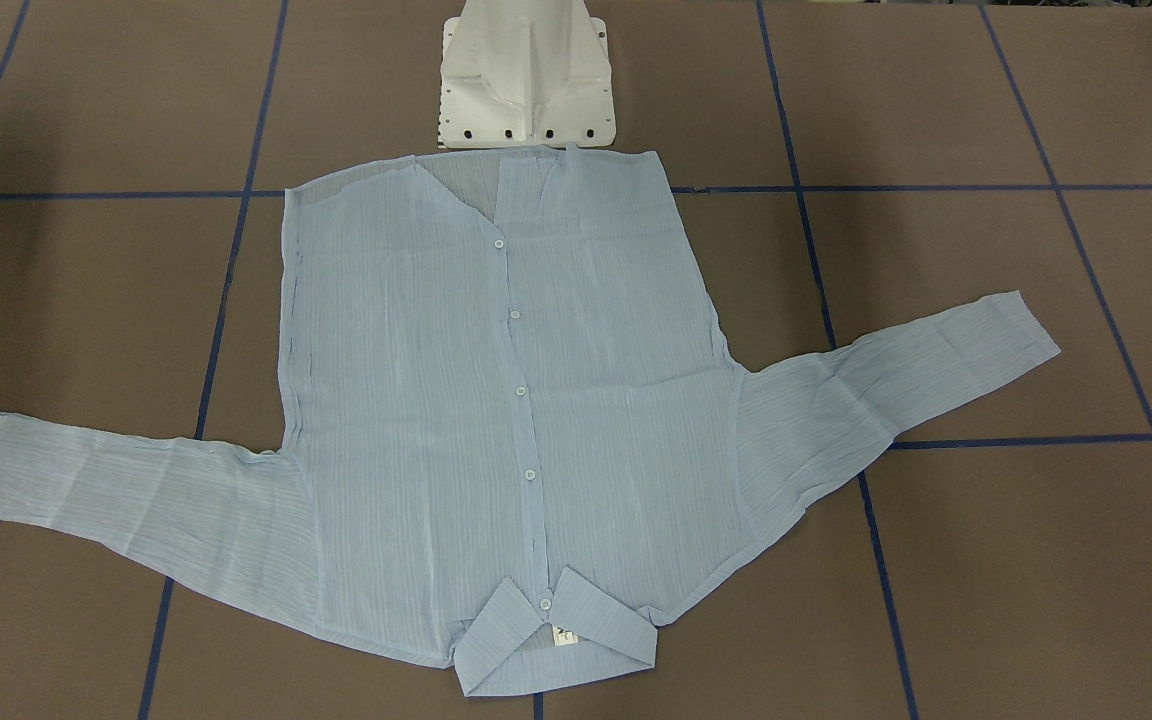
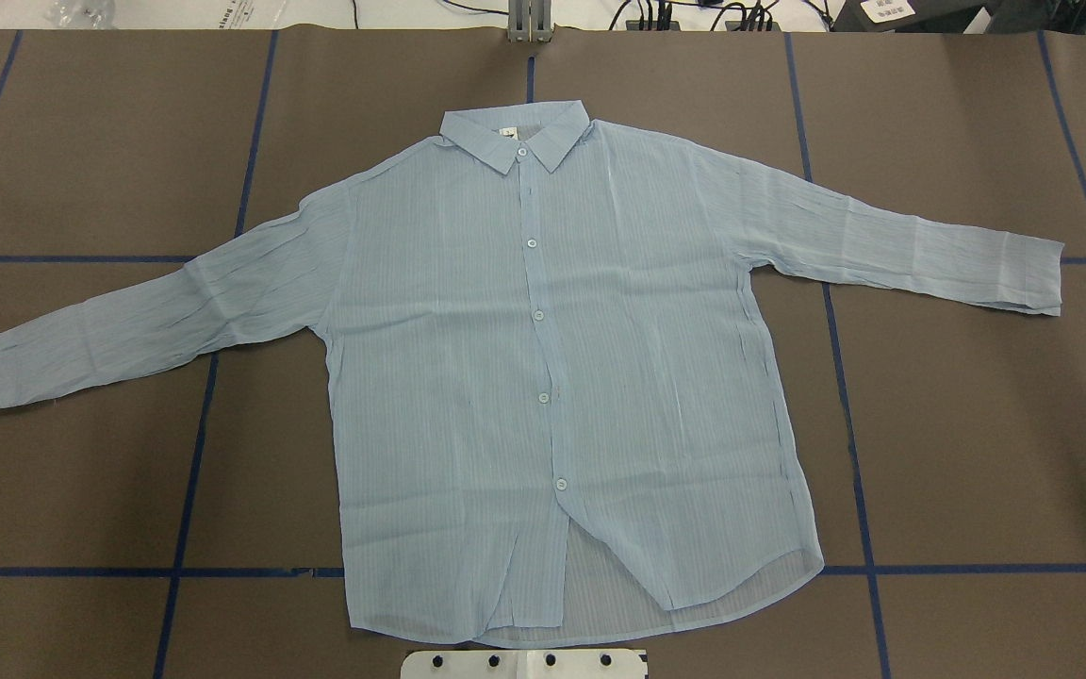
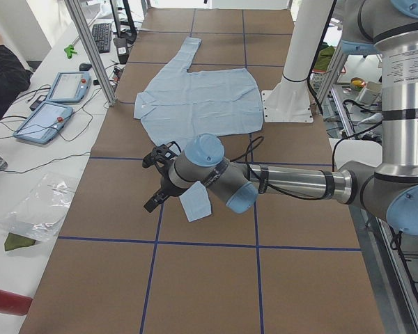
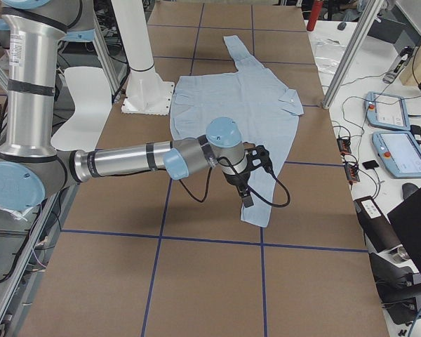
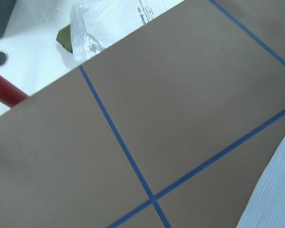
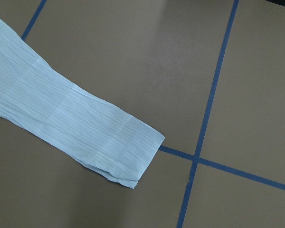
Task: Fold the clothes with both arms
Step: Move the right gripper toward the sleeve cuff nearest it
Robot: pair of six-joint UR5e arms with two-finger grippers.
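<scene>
The light blue striped shirt (image 2: 552, 377) lies flat and buttoned on the brown table, front up. Its collar is at the far side and both sleeves are spread out; it also shows in the front view (image 1: 496, 400). The left gripper (image 3: 153, 182) hovers just beside the end of the near sleeve (image 3: 195, 203) in the left side view. The right gripper (image 4: 251, 184) hovers over the other cuff (image 4: 256, 207), which also shows in the right wrist view (image 6: 133, 152). Neither arm appears in the overhead or front views. I cannot tell whether either gripper is open or shut.
The white pedestal base (image 1: 526, 80) stands at the shirt's hem. Blue tape lines (image 2: 849, 424) cross the table. Beyond the far edge are frame posts (image 3: 90, 49), two tablets (image 4: 400, 151), a plastic bag (image 3: 35, 209) and a red object (image 5: 4, 90).
</scene>
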